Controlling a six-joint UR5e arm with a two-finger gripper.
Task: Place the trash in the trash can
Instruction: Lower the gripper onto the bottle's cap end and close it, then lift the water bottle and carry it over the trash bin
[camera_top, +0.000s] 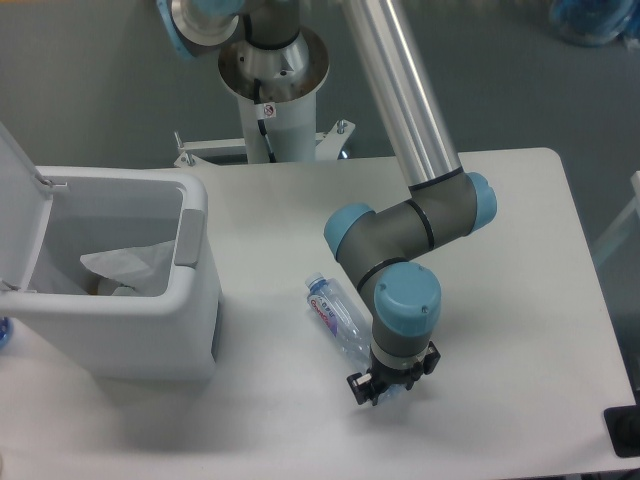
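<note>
The clear plastic bottle with a blue-red label (336, 316) is lain flat on the white worktop (500, 230), right of the open white boxy bin (150, 320); its bottom end is under the part-open fingers (388, 389), and the crumpled white wrapper (125, 268) is held inside the bin

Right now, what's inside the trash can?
The lid is up. Inside the trash can lies the crumpled white wrapper, against the right wall. The near wall hides the bottom, so anything lower is unseen. The bottle is on the table, under the gripper.
</note>
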